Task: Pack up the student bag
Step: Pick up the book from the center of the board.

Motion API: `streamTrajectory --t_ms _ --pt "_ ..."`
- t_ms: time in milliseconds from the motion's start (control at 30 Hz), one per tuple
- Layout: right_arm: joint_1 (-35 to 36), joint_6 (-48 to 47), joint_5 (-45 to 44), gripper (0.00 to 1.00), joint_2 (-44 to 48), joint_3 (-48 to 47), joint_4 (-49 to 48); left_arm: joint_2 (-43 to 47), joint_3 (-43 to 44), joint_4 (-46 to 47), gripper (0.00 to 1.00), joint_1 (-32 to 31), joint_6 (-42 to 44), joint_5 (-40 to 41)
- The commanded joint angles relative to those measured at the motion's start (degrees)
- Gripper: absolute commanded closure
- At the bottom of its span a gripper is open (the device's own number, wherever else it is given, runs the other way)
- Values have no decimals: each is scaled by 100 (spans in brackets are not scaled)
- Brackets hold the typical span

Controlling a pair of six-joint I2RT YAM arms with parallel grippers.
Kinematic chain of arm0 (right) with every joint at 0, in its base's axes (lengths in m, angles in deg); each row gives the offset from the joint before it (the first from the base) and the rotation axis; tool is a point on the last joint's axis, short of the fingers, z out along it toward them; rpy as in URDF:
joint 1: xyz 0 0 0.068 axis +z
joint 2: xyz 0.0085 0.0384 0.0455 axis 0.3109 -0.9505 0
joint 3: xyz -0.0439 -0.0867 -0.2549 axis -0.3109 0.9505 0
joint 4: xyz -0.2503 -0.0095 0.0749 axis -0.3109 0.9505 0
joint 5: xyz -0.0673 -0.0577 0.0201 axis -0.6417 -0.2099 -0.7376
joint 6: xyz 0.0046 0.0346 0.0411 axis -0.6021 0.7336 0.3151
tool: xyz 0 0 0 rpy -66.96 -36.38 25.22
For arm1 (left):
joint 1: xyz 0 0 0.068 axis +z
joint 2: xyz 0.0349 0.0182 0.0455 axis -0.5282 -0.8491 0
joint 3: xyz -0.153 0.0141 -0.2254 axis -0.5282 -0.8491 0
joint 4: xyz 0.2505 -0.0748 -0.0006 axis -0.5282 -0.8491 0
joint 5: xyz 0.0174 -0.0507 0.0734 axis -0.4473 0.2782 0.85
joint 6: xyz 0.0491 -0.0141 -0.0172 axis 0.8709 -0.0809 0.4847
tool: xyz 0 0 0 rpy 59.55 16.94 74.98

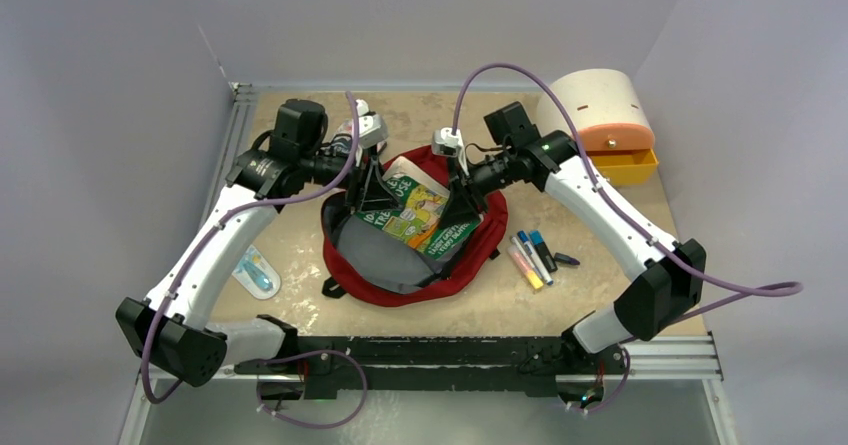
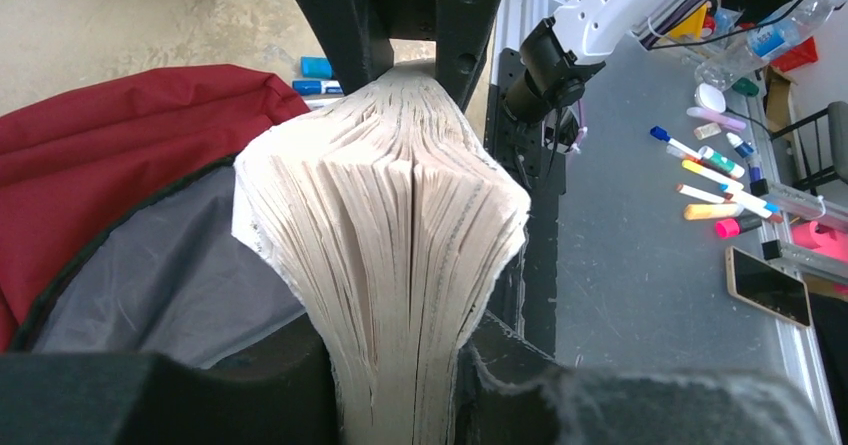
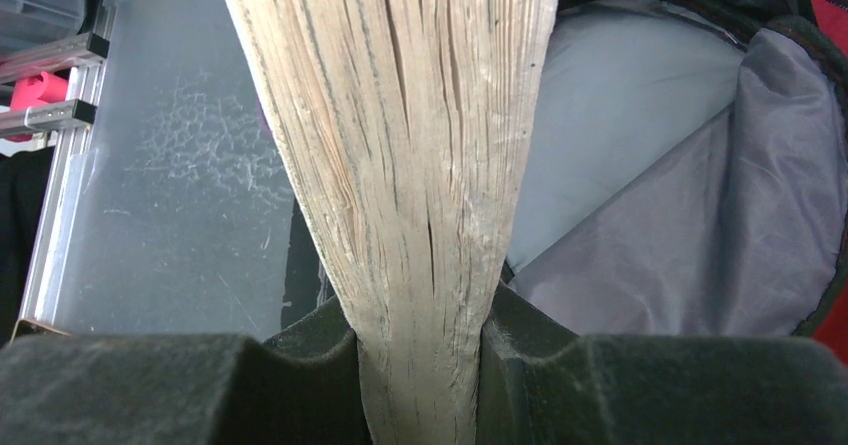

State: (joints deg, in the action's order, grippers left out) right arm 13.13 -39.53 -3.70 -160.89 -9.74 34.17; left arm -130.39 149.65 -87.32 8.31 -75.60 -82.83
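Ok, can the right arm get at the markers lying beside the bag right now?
Probably not yet. The markers lie uncovered right of the student bag, but the right end effector is shut on the book over it, so it must let go first.

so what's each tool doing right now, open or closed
left tool: closed on the book, pages pinched between its fingers
right tool: closed on the same book, at the opposite end
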Motion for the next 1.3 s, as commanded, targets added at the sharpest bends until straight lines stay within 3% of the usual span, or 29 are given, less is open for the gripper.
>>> streamTrajectory --t_ms 0,67,133,233,400,600,733,867,967,1100,1267 --pt "-57 31 326 100 67 -392 -403 -2 95 -91 82 -209 3 -396" --pt "-57 22 320 100 86 -344 -412 3 101 -85 100 -209 -21 -376" --pt "-53 52 242 98 125 -311 -450 32 86 -57 100 -209 -72 -312" --pt "-57 587 65 84 302 -160 -948 129 55 82 100 -209 -283 -22" --pt "-57 2385 -652 64 1056 804 -3056 236 22 260 100 -204 -546 279" --pt "-57 2528 -1302 39 1239 946 -2882 281 2 549 100 -201 -779 269" --pt "-57 2549 -1637 32 1452 878 -2688 228 46 545 100 -200 -773 401" --pt "-57 2962 -2531 27 1971 833 -2971 222 25 588 100 -200 -812 605" --pt "-57 3751 -3324 26 2679 1217 -4088 235 -82 720 100 -200 -1049 865" --pt "-58 4692 -3668 2 3291 1668 -5396 270 -348 1080 100 -200 -1504 1203" --pt "-57 6403 -4885 1 3276 1438 -6301 459 -763 1556 100 -200 -2359 1860"
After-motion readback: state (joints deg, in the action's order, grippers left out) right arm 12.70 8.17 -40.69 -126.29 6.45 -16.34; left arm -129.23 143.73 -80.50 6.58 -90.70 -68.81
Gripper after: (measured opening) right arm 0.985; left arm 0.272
